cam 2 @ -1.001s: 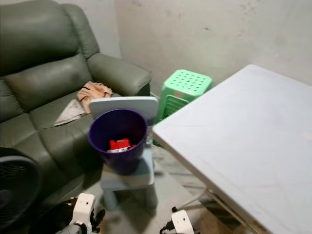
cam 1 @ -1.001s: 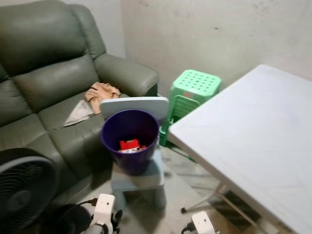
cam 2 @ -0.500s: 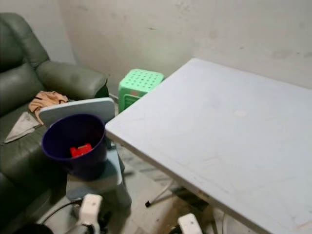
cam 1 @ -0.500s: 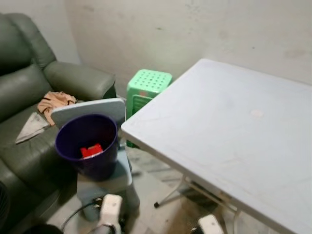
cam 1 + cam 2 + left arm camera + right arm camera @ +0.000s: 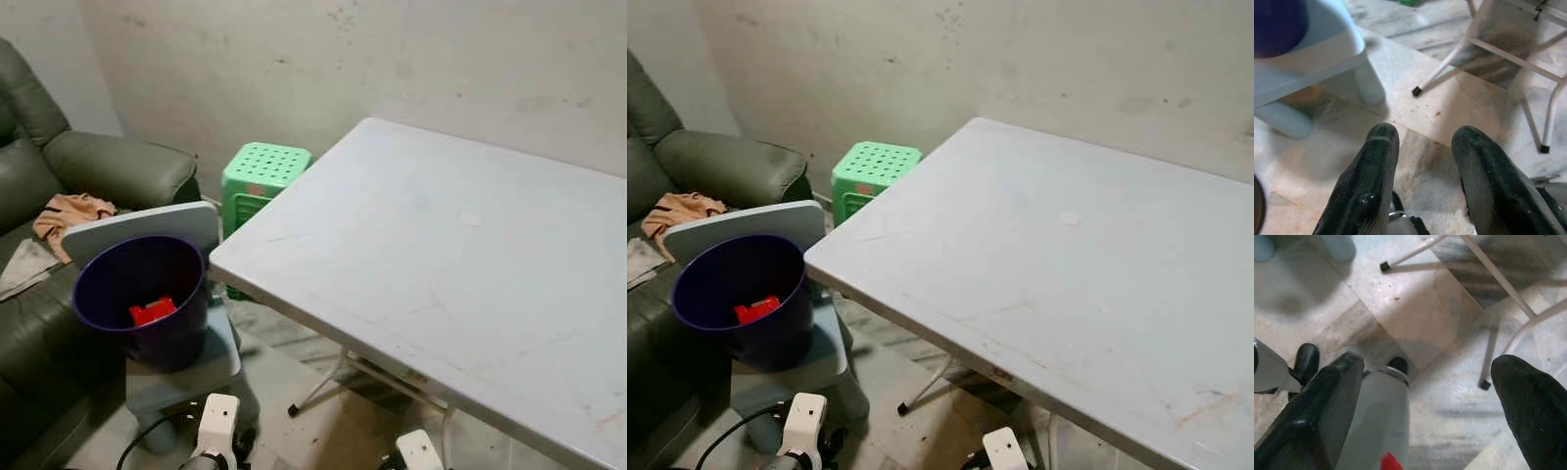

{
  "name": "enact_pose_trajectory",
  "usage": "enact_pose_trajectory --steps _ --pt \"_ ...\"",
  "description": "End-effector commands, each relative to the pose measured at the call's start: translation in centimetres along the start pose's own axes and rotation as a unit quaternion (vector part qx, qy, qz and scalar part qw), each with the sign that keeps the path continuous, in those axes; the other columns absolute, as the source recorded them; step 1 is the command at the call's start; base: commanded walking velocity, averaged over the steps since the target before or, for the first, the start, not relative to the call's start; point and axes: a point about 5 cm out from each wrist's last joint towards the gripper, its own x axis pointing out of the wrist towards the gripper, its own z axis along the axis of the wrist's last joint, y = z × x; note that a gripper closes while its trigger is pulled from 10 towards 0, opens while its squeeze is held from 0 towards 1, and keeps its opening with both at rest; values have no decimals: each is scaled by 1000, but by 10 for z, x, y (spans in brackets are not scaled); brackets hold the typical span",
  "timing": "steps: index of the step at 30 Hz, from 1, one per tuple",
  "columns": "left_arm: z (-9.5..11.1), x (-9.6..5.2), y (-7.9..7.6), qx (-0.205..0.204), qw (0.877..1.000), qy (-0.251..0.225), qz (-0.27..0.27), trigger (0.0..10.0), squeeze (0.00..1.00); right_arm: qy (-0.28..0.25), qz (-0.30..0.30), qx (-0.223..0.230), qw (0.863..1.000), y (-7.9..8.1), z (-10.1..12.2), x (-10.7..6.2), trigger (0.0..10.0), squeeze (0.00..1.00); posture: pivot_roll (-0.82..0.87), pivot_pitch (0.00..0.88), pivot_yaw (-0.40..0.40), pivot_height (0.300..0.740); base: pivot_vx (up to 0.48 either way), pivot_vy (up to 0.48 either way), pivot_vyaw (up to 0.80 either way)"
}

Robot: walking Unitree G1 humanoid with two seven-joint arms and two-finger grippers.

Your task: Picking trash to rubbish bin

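Observation:
A purple rubbish bin stands on a small pale-blue chair at the lower left, beside the sofa. A red piece of trash lies inside it. Both arms hang low at the bottom edge of the eye views. My left gripper points down at the marble floor, open, with nothing between its fingers; the blue chair's leg and the bin are just beyond it. My right gripper is wide open over the floor, also holding nothing.
A white folding table spans the right side, its metal legs close to my grippers. A green plastic stool stands by the wall. A green sofa with an orange cloth is at left.
The camera has turned to the right: the bin, chair and sofa have slid left in view and more of the table shows. Both arms still hang low.

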Motion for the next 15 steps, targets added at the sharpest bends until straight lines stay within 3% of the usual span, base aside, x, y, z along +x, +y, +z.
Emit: enact_pose_trajectory --steps 1,8,15 --pt "1 0 0 -3 1000 -2 2 10000 0 -3 -3 7 1000 -3 2 0 10000 0 -17 0 -22 715 0 0 0" --pt "0 0 -3 -9 1000 1 -6 10000 0 -4 -3 9 1000 -3 2 0 10000 0 -18 2 -21 715 0 0 0" --pt "-1 0 -2 -7 1000 2 -4 10000 0 -5 -3 14 1000 -3 2 0 10000 0 -17 7 -20 715 0 -301 0"
